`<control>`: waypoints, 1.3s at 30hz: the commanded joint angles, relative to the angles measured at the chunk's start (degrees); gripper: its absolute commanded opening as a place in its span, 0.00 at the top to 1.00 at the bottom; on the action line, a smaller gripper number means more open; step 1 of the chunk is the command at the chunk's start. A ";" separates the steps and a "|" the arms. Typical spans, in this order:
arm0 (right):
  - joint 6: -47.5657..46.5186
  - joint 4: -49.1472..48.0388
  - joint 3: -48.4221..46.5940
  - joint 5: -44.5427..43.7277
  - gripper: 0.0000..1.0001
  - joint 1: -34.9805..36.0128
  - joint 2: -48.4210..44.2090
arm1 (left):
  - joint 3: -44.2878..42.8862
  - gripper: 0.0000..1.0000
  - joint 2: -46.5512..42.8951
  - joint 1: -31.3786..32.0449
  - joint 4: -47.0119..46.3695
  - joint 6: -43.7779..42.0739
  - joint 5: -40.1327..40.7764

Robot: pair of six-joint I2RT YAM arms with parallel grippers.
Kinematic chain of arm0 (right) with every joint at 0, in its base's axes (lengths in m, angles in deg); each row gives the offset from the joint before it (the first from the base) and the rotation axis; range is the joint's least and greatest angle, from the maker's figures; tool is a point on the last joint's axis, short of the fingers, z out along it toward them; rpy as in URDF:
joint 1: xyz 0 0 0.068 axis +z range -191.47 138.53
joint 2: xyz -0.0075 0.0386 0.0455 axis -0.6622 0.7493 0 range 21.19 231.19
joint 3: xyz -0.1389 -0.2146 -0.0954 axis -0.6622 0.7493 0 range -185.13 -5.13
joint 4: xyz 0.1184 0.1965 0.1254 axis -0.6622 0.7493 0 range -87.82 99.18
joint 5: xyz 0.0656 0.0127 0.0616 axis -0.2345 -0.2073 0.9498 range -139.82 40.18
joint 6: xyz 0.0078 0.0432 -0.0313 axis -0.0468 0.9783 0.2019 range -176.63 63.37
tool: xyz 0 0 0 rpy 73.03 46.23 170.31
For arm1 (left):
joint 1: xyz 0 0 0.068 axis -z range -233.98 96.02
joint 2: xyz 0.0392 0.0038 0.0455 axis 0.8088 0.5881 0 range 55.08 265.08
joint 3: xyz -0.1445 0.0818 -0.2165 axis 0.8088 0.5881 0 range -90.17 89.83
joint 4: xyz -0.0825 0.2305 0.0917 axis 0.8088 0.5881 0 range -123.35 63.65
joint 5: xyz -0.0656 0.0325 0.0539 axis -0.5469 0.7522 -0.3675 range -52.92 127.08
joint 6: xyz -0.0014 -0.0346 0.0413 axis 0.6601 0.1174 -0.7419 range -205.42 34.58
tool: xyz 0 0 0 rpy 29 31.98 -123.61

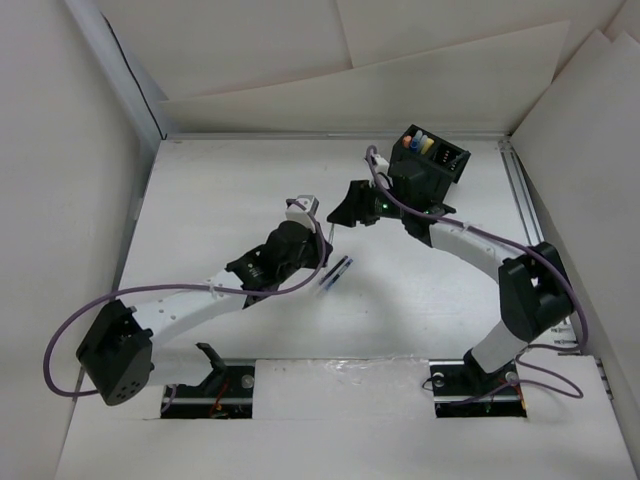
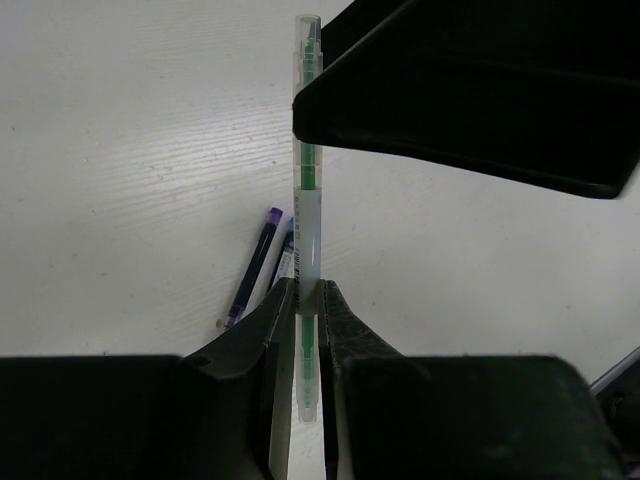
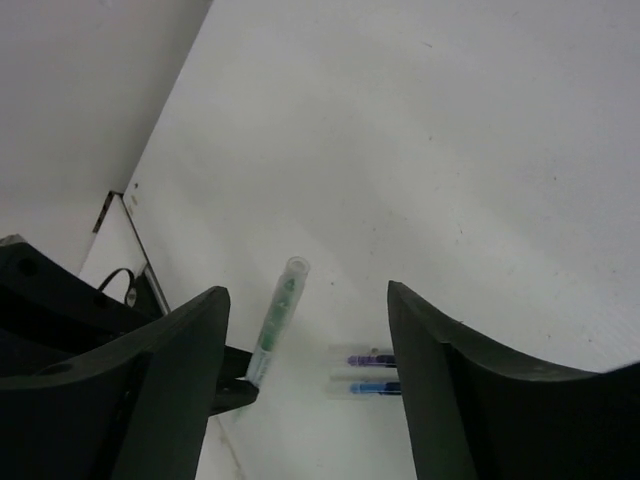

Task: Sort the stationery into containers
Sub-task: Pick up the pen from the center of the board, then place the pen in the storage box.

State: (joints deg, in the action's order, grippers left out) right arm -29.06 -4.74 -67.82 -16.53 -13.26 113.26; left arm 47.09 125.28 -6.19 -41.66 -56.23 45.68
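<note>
My left gripper (image 2: 307,290) is shut on a thin green pen (image 2: 308,200) with a clear barrel, gripped near one end, the rest pointing away from the fingers. In the top view the left gripper (image 1: 318,228) is at mid-table, close to my right gripper (image 1: 345,213). The right gripper (image 3: 308,290) is open, and the green pen's (image 3: 277,312) free end shows between its fingers, nearer the left one and not touching either. Two clear pens (image 1: 335,272), one purple (image 3: 372,358) and one blue (image 3: 372,387), lie side by side on the table. The black organiser box (image 1: 442,178) stands at the back right, holding several coloured markers (image 1: 421,142).
A black finger of the right gripper (image 2: 470,110) fills the upper right of the left wrist view, next to the pen's far end. White walls close the table in on the left, back and right. A metal rail (image 1: 520,200) runs along the right edge.
</note>
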 commanded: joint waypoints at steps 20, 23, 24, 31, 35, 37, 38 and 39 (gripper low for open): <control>1.34 -5.21 -1.90 0.98 0.87 1.50 2.85 | 0.38 0.73 -1.55 0.11 -3.55 -1.06 -1.75; 1.34 -5.21 -3.04 -1.83 0.88 0.27 2.23 | 0.38 0.63 -2.77 0.11 -3.55 -1.06 -1.22; 1.34 -5.21 -3.05 -2.44 0.88 -0.77 2.23 | 0.99 0.60 -3.30 0.11 -3.55 -1.06 -1.22; 1.34 -2.50 -9.63 -6.48 0.88 -11.58 0.57 | 3.53 0.57 -6.74 0.11 -3.02 -1.06 -0.08; -1.11 1.90 -14.64 -16.57 0.88 -19.67 -0.67 | 4.68 0.57 -4.81 0.11 -2.50 -1.59 -0.08; -1.81 2.52 -16.92 -25.62 0.88 -23.62 -1.19 | 4.68 0.57 -2.96 0.11 -2.49 -1.59 -1.39; -2.52 2.52 -17.63 -28.26 0.88 -24.85 -1.19 | 5.21 0.57 -2.44 0.11 -2.49 -1.59 -1.39; -2.52 2.52 -18.24 -30.46 0.88 -26.00 -1.19 | 5.21 0.57 -1.91 0.11 -2.49 -2.11 -1.92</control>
State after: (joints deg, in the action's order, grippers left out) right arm -29.30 -3.21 -82.31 -35.28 -36.74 115.12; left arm 51.18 122.20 -6.19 -43.39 -57.12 44.72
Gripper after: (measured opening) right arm 0.187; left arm 0.426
